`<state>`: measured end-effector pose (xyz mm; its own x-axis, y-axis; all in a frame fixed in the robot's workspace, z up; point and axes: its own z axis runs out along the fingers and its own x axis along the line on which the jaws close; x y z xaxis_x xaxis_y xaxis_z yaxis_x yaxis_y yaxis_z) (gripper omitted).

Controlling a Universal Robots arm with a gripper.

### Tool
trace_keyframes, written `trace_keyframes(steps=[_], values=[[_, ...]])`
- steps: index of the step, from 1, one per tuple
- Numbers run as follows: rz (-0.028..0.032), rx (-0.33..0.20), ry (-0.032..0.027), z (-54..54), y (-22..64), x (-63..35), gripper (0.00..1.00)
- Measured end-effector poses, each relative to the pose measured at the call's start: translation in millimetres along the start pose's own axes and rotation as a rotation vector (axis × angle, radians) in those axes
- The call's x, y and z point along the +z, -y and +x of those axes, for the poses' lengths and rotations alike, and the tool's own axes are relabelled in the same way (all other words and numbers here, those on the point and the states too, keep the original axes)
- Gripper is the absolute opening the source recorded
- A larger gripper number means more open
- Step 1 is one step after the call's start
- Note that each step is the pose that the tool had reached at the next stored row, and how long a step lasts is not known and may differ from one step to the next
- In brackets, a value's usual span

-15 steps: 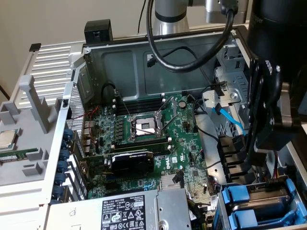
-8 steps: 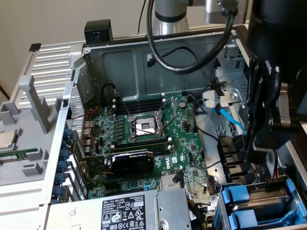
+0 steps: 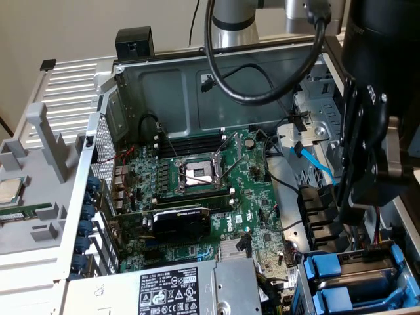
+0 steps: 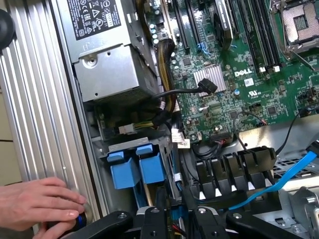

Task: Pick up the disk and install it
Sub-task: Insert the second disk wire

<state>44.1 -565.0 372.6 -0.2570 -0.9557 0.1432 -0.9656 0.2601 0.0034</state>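
Two blue plastic drive frames (image 4: 132, 169) stand side by side in the drive cage (image 3: 354, 282) at the case's corner, next to the power supply. Which of them carries the disk I cannot tell, since no silver body or label shows. My gripper (image 4: 173, 201) hangs just above the cage, beside the blue frames and the row of black cable clips (image 4: 234, 167). In the exterior view the gripper (image 3: 354, 197) is the dark mass at the right, over the cage. Whether anything is held between its jaws is hidden.
The open case holds a green motherboard (image 3: 216, 197) with a bare processor socket (image 3: 198, 174) and a grey power-supply box (image 4: 107, 55). A blue flat cable (image 4: 279, 179) crosses near the gripper. A person's hand (image 4: 40, 201) rests on the ribbed table beside the case, holding a dark knob.
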Motion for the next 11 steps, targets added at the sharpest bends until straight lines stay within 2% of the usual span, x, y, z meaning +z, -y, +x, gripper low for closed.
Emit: trace_keyframes(steps=[3, 8, 11], values=[[-0.0025, -0.001, 0.0073, 1.0, 0.4, 0.2, 0.26], [-0.0082, -0.001, 0.0235, 3.5, 1.2, 0.6, 0.26], [-0.0096, -0.002, 0.0268, 4.3, 1.4, 0.6, 0.26]])
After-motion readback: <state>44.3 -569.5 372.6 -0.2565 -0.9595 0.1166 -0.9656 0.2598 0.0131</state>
